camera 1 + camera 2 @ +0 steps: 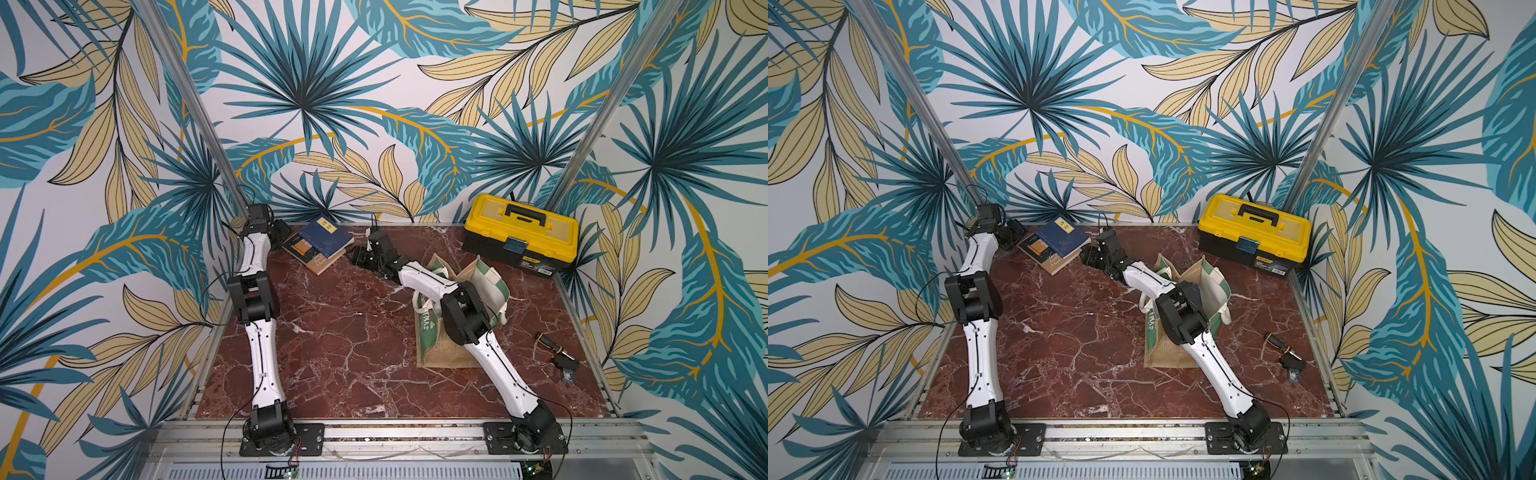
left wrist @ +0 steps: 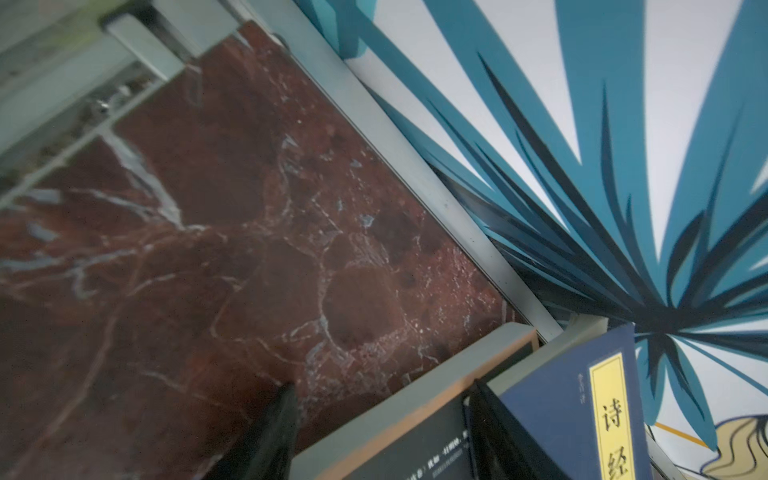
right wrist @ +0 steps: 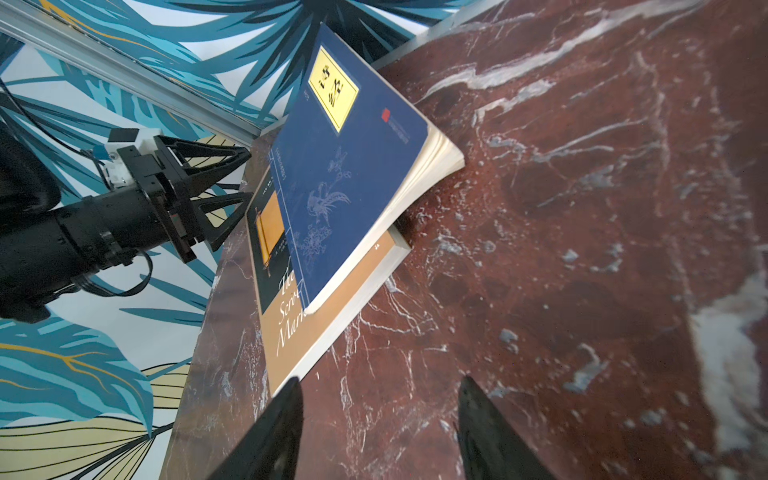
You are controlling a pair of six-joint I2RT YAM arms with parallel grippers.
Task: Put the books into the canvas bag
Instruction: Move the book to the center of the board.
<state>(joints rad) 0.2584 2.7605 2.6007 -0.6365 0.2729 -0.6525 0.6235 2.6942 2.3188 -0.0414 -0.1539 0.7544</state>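
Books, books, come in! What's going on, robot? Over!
Both open: left gripper at the books, right gripper facing them. Two books stacked, outside the canvas bag. Right arm crosses the bag's mouth.

books (image 1: 322, 245) close to back wall (image 1: 374, 124); marble table (image 1: 332, 340) free toward front.

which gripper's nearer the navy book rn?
Left. The left gripper is right at the spine of the navy book; the right gripper stands clear, on its page-edge side.
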